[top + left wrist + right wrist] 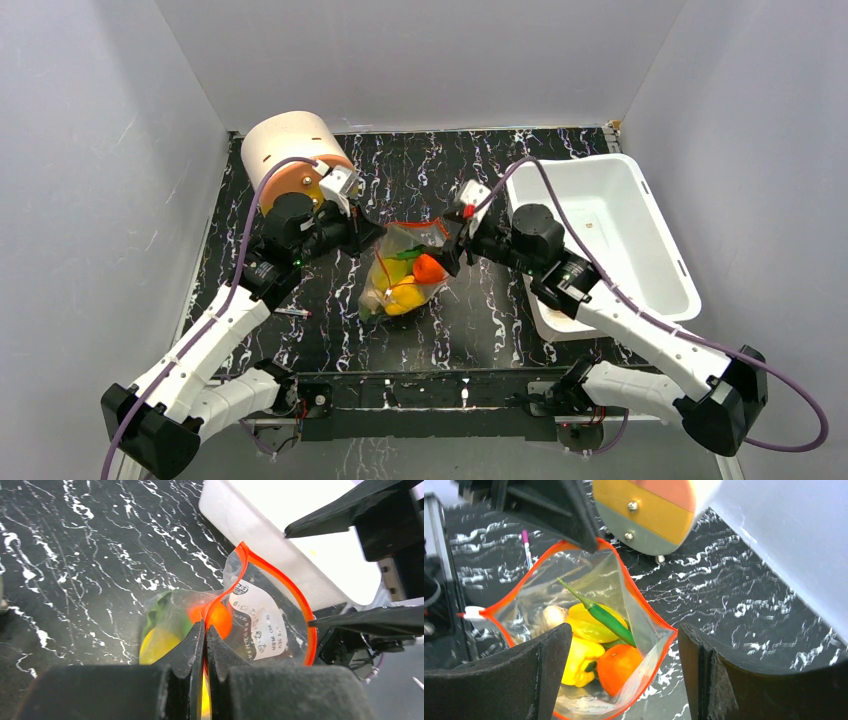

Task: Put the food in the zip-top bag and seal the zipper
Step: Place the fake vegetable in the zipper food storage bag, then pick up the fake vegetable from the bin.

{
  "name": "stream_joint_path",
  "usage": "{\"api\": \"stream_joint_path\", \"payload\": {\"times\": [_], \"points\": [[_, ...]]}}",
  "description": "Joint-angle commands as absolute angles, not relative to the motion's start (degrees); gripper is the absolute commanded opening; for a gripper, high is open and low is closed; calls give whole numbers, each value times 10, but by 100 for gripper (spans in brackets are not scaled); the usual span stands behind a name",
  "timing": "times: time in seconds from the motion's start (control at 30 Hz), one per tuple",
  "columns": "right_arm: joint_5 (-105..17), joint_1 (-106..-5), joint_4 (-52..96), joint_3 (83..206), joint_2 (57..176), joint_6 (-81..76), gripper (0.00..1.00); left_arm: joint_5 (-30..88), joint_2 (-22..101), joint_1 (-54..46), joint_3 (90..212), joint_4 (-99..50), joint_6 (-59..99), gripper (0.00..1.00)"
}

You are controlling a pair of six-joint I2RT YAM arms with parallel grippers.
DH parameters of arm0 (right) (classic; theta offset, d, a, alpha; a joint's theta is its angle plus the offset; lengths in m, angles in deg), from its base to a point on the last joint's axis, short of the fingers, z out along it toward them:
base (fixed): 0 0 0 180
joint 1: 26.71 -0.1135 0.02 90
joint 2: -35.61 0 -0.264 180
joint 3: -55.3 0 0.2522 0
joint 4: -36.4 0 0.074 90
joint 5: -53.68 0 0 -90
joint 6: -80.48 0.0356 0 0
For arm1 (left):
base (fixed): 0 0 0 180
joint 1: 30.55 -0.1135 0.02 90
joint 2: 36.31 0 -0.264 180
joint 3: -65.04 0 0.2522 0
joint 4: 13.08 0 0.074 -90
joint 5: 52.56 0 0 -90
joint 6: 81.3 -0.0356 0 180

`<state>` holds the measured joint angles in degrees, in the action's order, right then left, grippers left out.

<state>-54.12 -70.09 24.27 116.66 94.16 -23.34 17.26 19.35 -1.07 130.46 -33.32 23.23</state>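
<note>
1. Nearby, on the black marbled table (480,320), a thin pink-tipped stick (290,313) lay left of the bag.
2. Zip-top bag (574,575): mid-table between both grippers, mouth gaping.
3. Food, all inside the bag: yellow peppers (579,660), an orange-red fruit (619,667), a green pod (606,620).
4. Left gripper (205,627): pinched tight on the red-orange zipper (243,560).
5. Right gripper (450,252): jaws wide apart astride the bag's mouth, holding nothing.
6. Farther off stood a white tub (575,165) at right and a tan-and-orange canister (290,145) at left.
</note>
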Motion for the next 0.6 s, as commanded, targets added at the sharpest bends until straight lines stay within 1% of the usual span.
{"api": "stream_joint_path", "payload": {"times": [0.0,0.07,0.13,0.3,0.4,0.5,0.57], "points": [[-399,-699,129,1267,946,-76,76,210,192,-10,1344,-324,201,0],[-299,-698,57,1306,957,-57,79,200,204,-10,1370,-340,197,0],[-201,-695,-1,1337,973,-44,81,217,213,-9,1386,-356,192,0],[-78,-686,-60,1363,1012,-16,81,257,226,-9,1364,-340,206,0],[-60,-668,-71,1353,1025,8,80,267,226,-9,1333,-305,227,0],[-86,-620,-77,1347,1035,43,79,271,226,-9,1305,-279,247,0],[-102,-585,-80,1347,1039,61,77,273,229,-9,1298,-272,260,0]]}}
